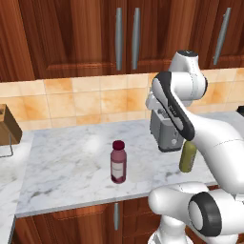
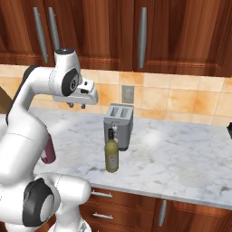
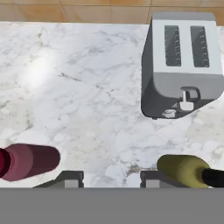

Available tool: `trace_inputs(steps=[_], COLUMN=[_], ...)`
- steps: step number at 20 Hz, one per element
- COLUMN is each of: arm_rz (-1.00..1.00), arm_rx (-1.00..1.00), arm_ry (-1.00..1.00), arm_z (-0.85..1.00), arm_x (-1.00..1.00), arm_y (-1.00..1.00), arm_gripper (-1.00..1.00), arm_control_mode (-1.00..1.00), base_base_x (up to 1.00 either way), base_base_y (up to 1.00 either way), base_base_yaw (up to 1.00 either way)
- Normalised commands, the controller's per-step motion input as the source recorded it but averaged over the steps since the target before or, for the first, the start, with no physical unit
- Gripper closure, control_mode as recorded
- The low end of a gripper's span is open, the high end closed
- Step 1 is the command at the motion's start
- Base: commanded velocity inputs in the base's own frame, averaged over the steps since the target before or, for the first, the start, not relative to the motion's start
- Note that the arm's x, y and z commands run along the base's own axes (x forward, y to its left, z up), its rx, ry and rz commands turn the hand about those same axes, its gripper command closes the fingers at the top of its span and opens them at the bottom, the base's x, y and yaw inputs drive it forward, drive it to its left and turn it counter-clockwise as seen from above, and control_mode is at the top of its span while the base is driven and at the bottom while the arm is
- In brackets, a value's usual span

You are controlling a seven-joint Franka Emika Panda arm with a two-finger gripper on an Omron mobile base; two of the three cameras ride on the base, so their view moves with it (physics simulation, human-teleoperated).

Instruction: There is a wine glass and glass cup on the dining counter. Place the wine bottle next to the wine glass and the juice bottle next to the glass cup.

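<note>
worktop: marble, tile-backed | on it: juice bottle, wine bottle, toaster

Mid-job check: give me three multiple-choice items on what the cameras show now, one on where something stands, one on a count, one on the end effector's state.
1. Where does the slim olive-green wine bottle stand?
A. Just in front of the grey two-slot toaster
B. Inside a cabinet
C. Lying on the floor

2. How many bottles stand on the white grey-veined marble worktop?
A. One
B. Two
C. Four

3. What is the state of the end effector?
A. Shut on the olive bottle
B. Shut on the stubby dark-red juice bottle
C. Open, holding nothing, raised above the worktop

Answers:
1. A, the right base view shows it upright close before the toaster.
2. B, the olive and the dark-red bottle both show in the left base view.
3. C, its fingers are apart with only marble between them in the hand view.
</note>
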Motion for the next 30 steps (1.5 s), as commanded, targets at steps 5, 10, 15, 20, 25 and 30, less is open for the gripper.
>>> trace_inputs(steps=[5,10,15,20,25,30], arm_rz=[0.00,-0.14,-0.33,-0.38,-0.18,-0.24], arm_rx=[0.00,0.00,-0.05,-0.01,0.00,0.00], arm_ry=[-0.04,-0.19,-0.15,-0.05,0.00,-0.03], arm_z=[-0.01,-0.07,-0.12,-0.16,-0.16,-0.22], arm_x=[-0.13,-0.32,-0.26,-0.28,-0.29,-0.18], arm_y=[0.00,0.00,0.00,-0.05,-0.08,-0.01], arm_gripper=[-1.00,-1.00,-1.00,-1.00,-1.00,-1.00], arm_control_mode=[-1.00,-1.00,-1.00,-1.00,-1.00,-1.00], base_base_x=[0.00,0.00,0.00,0.00,0.00,0.00], base_base_y=[0.00,0.00,0.00,0.00,0.00,0.00], base_base_yaw=[0.00,0.00,0.00,0.00,0.00,0.00])
